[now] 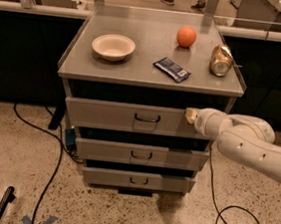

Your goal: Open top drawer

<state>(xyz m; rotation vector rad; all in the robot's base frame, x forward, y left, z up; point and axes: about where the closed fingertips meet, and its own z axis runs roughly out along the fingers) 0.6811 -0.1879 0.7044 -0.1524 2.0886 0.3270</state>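
The top drawer [110, 115] is the widest grey metal front of three in a grey cabinet, with a small dark wire handle [147, 118] at its centre. It stands out a little further than the two fronts below. My white arm reaches in from the right. The gripper [190, 115] is at the arm's tip, in front of the right end of the top drawer front, to the right of the handle and apart from it.
On the cabinet top [135, 71] lie a white bowl [113, 46], an orange [186, 37], a dark blue packet [171, 68] and a tipped can [221, 60]. Two lower drawers [141, 154] [138, 180] sit below. Black cables [52, 140] run over the speckled floor.
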